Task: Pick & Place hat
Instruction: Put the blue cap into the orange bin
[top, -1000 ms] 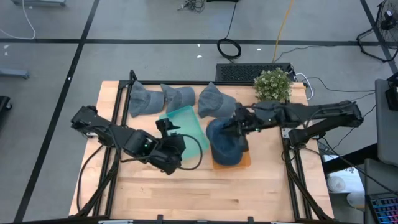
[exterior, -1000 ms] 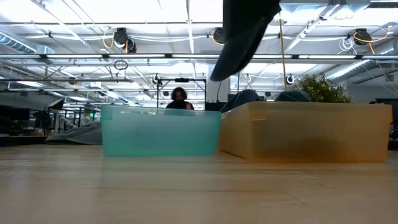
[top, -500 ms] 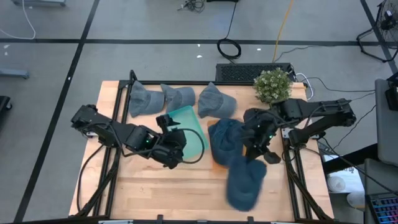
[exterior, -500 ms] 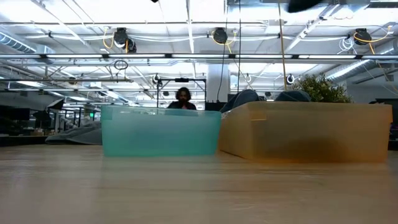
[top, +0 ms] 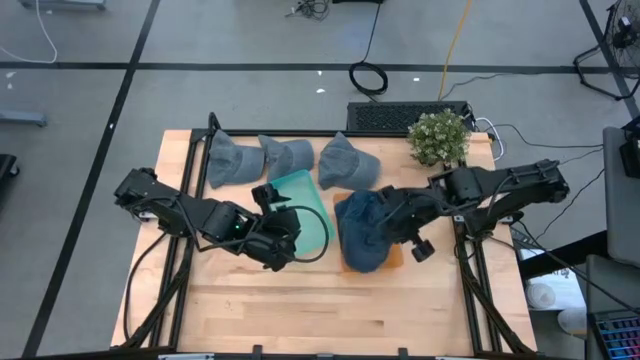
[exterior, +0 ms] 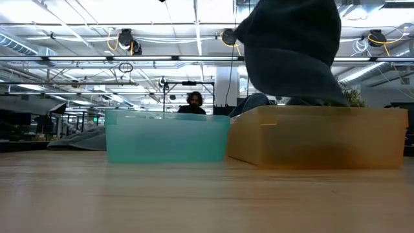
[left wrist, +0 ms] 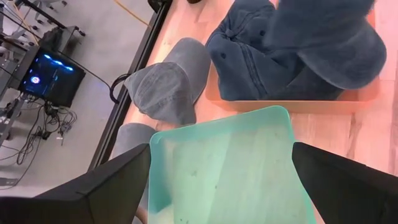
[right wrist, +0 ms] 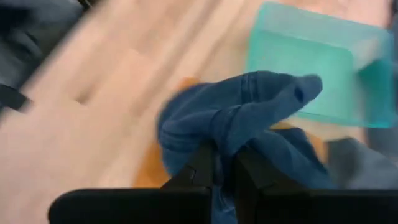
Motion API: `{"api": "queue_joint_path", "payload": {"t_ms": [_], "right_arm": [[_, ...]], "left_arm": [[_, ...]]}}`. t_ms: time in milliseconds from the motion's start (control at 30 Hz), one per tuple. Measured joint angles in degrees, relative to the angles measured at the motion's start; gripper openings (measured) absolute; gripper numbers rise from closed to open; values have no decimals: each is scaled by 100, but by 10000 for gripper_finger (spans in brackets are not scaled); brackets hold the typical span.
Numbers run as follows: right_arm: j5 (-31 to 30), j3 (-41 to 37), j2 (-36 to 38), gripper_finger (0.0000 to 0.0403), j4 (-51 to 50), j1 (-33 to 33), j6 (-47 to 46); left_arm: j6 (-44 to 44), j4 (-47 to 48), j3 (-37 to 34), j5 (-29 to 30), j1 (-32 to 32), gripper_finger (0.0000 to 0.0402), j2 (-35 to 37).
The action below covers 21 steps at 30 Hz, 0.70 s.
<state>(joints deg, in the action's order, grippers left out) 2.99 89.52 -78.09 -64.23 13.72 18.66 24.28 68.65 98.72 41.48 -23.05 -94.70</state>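
The dark blue denim hat [top: 362, 243], which half a second ago swung out over the bare table front, now hangs back over the orange tray [top: 396, 258], so release is probably next. The right gripper [right wrist: 225, 163] is clamped on it. The left gripper [left wrist: 221, 180] hovers wide above the teal bin [top: 310, 215].

A grey floor [top: 90, 150] is seen all around the wooden table [top: 300, 310], crossed by dark lines. A coiled black cable [top: 368, 76] and a yellow cord [top: 455, 40] are laid on it behind the table, beside a black grille-like unit [top: 385, 116]. Overhead, white ceiling trusses [exterior: 97, 59] are lit brightly, with hanging reels [exterior: 125, 39]. A person [exterior: 193, 102] is glimpsed far back. A glowing monitor [left wrist: 50, 76] is caught off the table's edge.
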Motion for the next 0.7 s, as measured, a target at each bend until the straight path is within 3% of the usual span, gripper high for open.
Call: {"api": "queue_joint_path", "payload": {"t_ms": [200,400,700], "right_arm": [[-1020,0,-157,14,-126,186,225],[-1354,0,-159,14,90,384,346],[-1330,-107,-166,14,278,498,306]], "left_arm": [[0,-101,0,-8,0,399,0],[1,-475,0,-8,0,399,0],[2,-1343,-2,-8,0,399,0]]}}
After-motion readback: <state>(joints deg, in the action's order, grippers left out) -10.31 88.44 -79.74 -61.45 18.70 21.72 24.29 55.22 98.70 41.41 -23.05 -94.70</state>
